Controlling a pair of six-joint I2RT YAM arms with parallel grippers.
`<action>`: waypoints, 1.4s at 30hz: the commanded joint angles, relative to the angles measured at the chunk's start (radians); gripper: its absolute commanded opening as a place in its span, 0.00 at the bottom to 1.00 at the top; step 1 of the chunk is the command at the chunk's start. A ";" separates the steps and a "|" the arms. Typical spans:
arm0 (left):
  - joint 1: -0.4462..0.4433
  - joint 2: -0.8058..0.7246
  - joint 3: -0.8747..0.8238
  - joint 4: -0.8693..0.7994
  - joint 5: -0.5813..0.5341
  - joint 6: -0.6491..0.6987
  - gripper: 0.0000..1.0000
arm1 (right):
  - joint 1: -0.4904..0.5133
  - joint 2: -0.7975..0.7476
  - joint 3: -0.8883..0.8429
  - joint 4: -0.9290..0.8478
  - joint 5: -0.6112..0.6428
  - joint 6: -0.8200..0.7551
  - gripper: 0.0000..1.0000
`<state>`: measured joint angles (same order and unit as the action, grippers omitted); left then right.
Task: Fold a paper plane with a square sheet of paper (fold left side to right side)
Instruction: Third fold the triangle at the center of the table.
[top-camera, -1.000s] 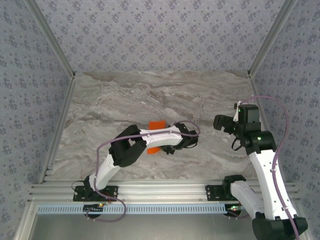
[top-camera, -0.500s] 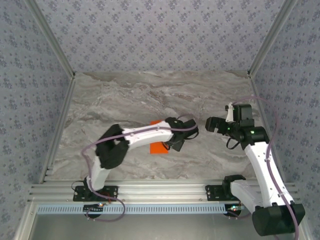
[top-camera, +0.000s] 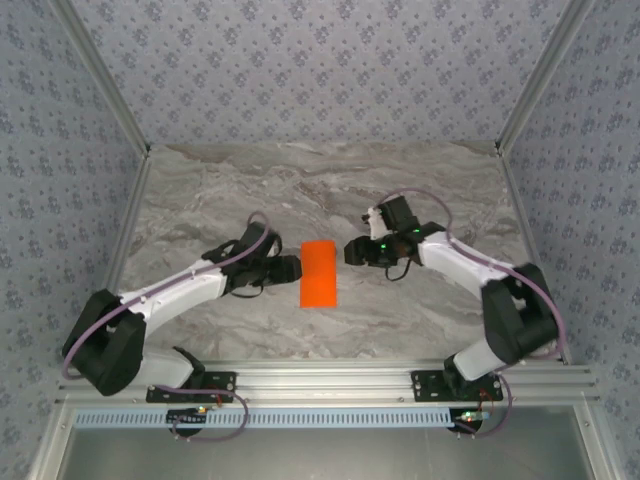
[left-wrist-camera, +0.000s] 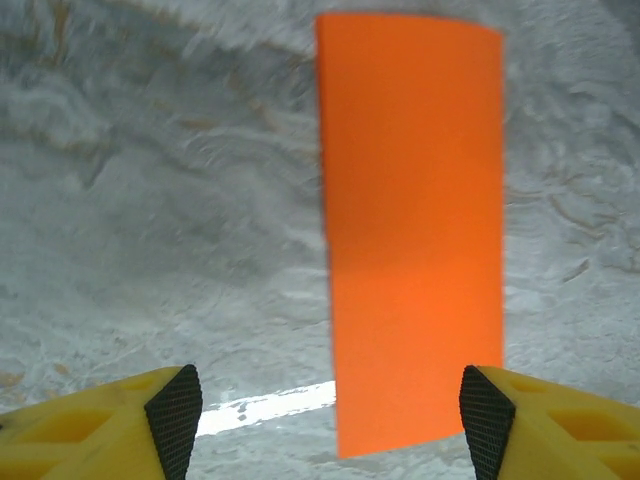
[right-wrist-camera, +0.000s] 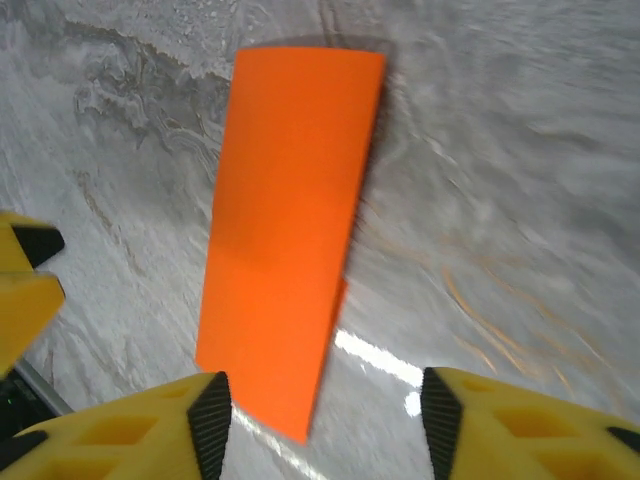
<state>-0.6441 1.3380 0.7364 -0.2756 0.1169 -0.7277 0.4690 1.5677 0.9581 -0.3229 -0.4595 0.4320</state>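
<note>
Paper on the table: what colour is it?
The paper is plain bright orange, clearest from the left wrist.

Grey-white marbled table, glossy, with glare streak close to paper. One orange paper lies flat on it: narrow rectangle, long edges running away from arm bases. It sits between claws: just right of left claw, just left of right claw. Second layer peeks out along one long edge.
</note>
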 joint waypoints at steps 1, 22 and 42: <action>0.061 -0.046 -0.076 0.264 0.195 -0.070 0.71 | 0.030 0.144 0.106 0.143 -0.056 0.050 0.45; 0.082 0.145 -0.037 0.316 0.278 -0.101 0.71 | 0.040 0.463 0.295 0.045 0.008 -0.023 0.34; 0.044 0.318 0.065 0.277 0.295 -0.104 0.60 | 0.037 0.476 0.290 0.025 0.016 -0.059 0.28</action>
<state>-0.5915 1.6390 0.7696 0.0113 0.4046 -0.8322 0.5083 2.0106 1.2480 -0.2363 -0.4683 0.3920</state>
